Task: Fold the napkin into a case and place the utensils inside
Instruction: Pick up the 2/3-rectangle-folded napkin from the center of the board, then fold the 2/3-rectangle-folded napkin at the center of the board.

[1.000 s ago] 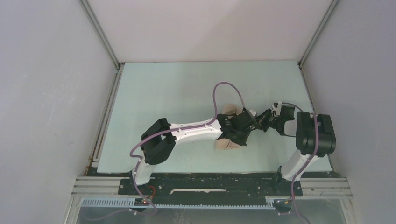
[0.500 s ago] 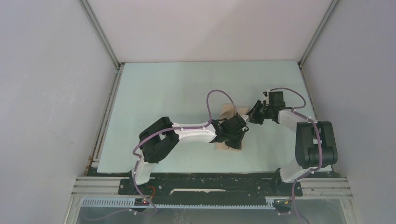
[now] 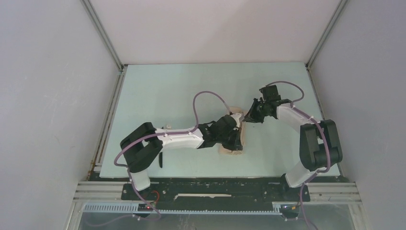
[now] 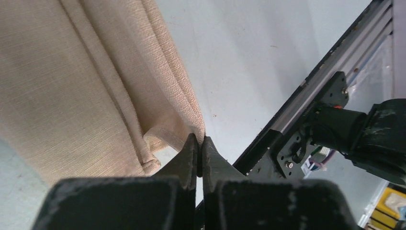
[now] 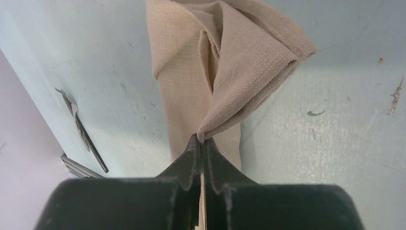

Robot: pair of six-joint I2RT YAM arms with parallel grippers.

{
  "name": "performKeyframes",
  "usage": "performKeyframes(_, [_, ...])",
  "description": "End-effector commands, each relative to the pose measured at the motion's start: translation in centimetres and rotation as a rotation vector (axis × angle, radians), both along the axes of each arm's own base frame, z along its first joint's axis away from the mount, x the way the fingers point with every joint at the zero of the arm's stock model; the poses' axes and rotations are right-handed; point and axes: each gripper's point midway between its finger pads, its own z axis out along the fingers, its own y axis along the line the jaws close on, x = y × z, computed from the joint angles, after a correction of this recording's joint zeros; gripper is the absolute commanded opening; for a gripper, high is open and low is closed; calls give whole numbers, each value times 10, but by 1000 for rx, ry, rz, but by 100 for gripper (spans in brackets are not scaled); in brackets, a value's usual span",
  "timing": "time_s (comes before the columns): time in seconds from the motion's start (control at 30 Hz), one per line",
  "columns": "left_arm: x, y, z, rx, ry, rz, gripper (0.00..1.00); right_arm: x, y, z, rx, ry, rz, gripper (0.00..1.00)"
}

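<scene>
The beige napkin (image 3: 234, 143) lies as a narrow folded strip mid-table, running near to far. My left gripper (image 4: 198, 139) is shut, pinching the layered edge at the napkin's (image 4: 72, 86) near corner. At the far end my right gripper (image 5: 202, 140) is shut on a lifted corner of the napkin (image 5: 239, 57), which bunches in loose folds above the flat strip. In the top view the left gripper (image 3: 238, 140) and the right gripper (image 3: 250, 114) sit at opposite ends of the strip. The silver fork (image 5: 75, 120) and black knife (image 5: 95, 155) lie together to the left; the knife (image 3: 161, 160) shows by the left arm's base.
The pale green table (image 3: 191, 91) is boxed in by white walls on three sides. An aluminium rail (image 4: 306, 91) runs along the near edge, with the right arm's base (image 4: 378, 139) beside it. The left arm's cable (image 3: 206, 98) arcs above the table.
The right gripper has moved farther away and leftward with the napkin corner. The left arm has swung left and stretched out low. The napkin now lies as a narrower strip.
</scene>
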Motion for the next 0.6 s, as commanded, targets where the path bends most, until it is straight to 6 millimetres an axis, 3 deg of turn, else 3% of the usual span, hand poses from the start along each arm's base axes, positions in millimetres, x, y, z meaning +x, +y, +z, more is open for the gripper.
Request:
performKeyframes(0.0, [-5, 5, 29, -110, 21, -3, 0, 15, 5, 15, -58, -50, 12, 0])
performKeyframes(0.17, [0, 21, 35, -149, 7, 32, 0, 17, 17, 19, -75, -46, 28, 0])
performKeyframes(0.37, [0, 42, 27, -167, 32, 59, 0, 20, 36, 19, -79, -37, 55, 0])
performKeyframes(0.57, [-8, 36, 31, -236, 92, 32, 1, 25, 39, 18, -85, -36, 54, 0])
